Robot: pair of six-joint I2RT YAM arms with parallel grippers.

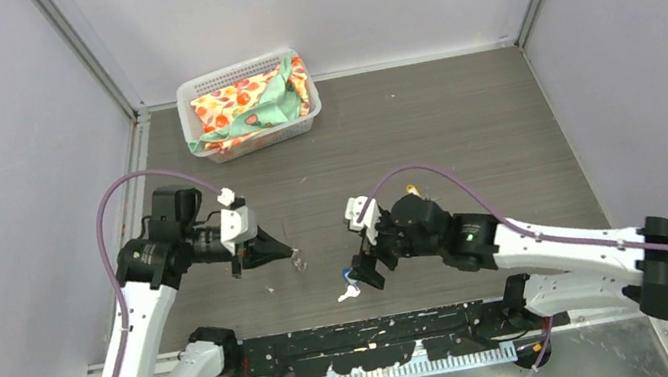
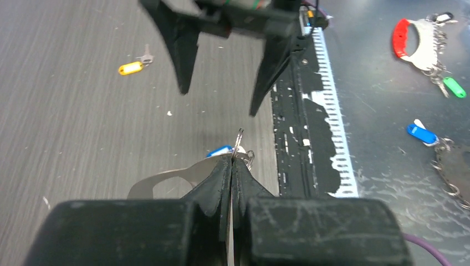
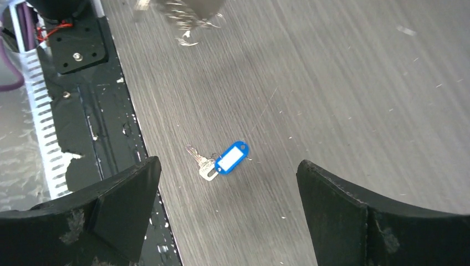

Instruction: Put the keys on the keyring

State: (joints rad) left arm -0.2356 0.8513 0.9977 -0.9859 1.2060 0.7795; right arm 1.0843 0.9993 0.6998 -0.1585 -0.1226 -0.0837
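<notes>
My left gripper [image 1: 287, 251] is shut on the keyring [image 2: 166, 178], a pale flat metal piece with an oval hole that sticks out to the left of the pinched fingertips [image 2: 217, 176]. The blue-headed key [image 3: 231, 157] lies flat on the table, directly under my right gripper [image 3: 227, 163], which stands wide open with nothing in it. Seen from above, that key [image 1: 348, 289] sits just left of the right gripper [image 1: 367, 272]. The yellow-headed key [image 2: 131, 67] lies farther off, behind the right gripper. The keyring [image 3: 188, 16] shows blurred at the top of the right wrist view.
A white basket [image 1: 194, 97] holding patterned cloth stands at the back left. A black strip [image 1: 374, 339] with a perforated rail runs along the near table edge. Beyond that edge lie a red-and-white holder [image 2: 414, 37] and loose green [image 2: 454, 87] and blue [image 2: 421, 133] tags.
</notes>
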